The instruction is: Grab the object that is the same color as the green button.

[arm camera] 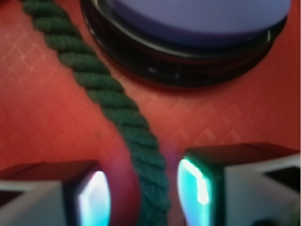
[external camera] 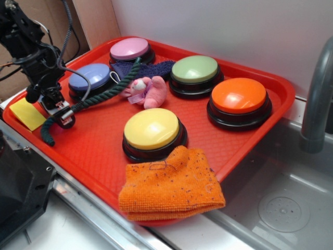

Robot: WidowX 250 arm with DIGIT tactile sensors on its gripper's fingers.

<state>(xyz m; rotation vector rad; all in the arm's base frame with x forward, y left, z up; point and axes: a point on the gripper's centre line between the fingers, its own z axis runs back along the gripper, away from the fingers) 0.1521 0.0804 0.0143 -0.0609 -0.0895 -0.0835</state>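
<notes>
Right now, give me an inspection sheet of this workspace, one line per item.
Surface: red plastic tray on a metal counter.
Job's things: long dark green twisted rope lies beside the blue domed button; pale green domed button sits at the tray's back.
Clutter: pink, yellow and orange buttons, pink plush toy, navy knitted cloth, folded orange cloth, yellow pad.
Grippers: gripper open, straddling the rope; contact not clear.
Cables: black cables run along the arm.
Surroundings: white wall, grey faucet, sink basin.
</notes>
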